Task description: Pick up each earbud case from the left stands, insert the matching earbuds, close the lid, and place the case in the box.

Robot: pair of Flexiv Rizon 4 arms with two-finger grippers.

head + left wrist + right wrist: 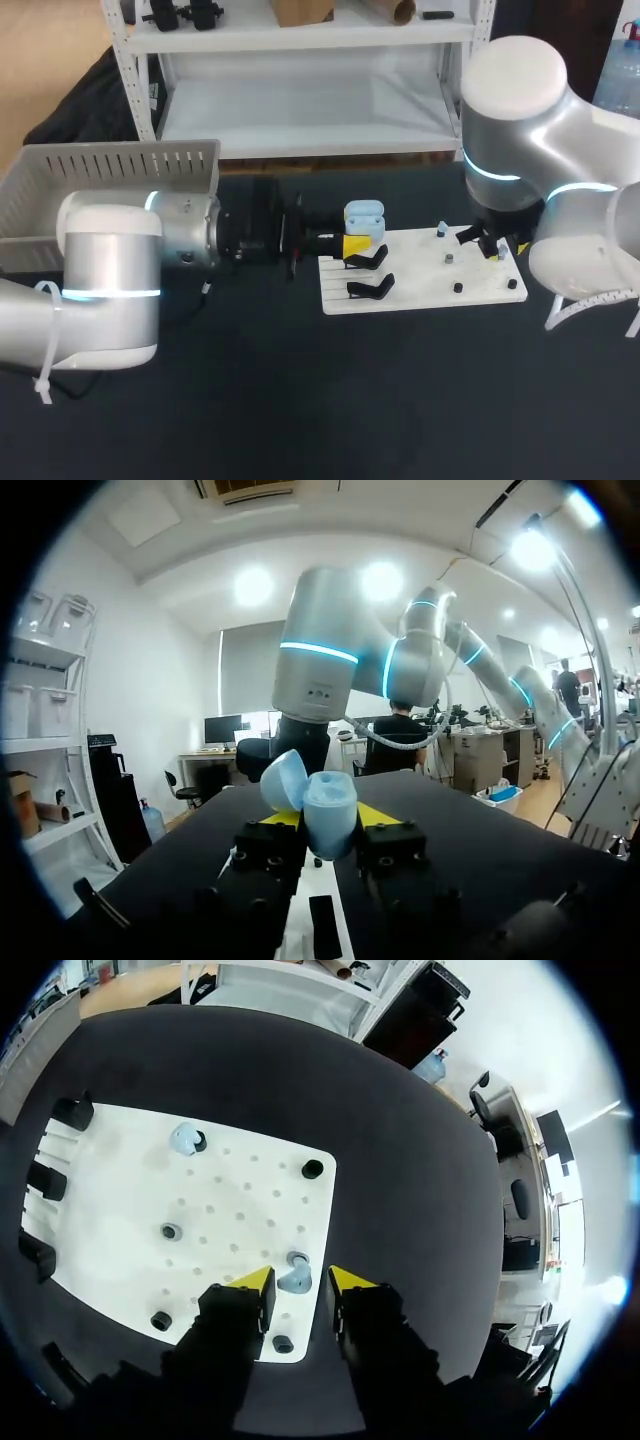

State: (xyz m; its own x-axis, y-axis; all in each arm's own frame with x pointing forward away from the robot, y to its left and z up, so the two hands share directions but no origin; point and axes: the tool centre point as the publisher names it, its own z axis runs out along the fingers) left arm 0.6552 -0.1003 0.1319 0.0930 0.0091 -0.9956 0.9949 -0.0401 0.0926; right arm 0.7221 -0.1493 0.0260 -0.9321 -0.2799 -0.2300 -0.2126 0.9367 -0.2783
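- The dark tabletop [300, 400] carries everything.
- My left arm [110, 265] comes in from the left side and lies level across the tabletop. My right arm [520, 110] comes in from the right and bends down over the far right part.
- A grey box [110, 165] with slotted walls stands at the far left, behind the left arm.
- A white board [420, 285] lies flat near the middle, between the two arms.
- The left end effector [355, 245] is at the board's left edge, its yellow-tipped fingers clamped on the earbud case from two sides.
- The right end effector [293, 1280] hangs over the board's right part. Its fingers are apart, and neither is seen pressing anything.
- The earbud case [328, 810] is pale blue, held above the board's left end, with its lid [283, 778] swung open.
- Black stands [370, 288] sit along the board's left side, just beside the held case.
- One pale blue earbud [295, 1281] sits on the board between the right fingers. A second earbud [183, 1140] rests farther ahead on the board.
- Small black sockets [312, 1169] dot the board around the earbuds.
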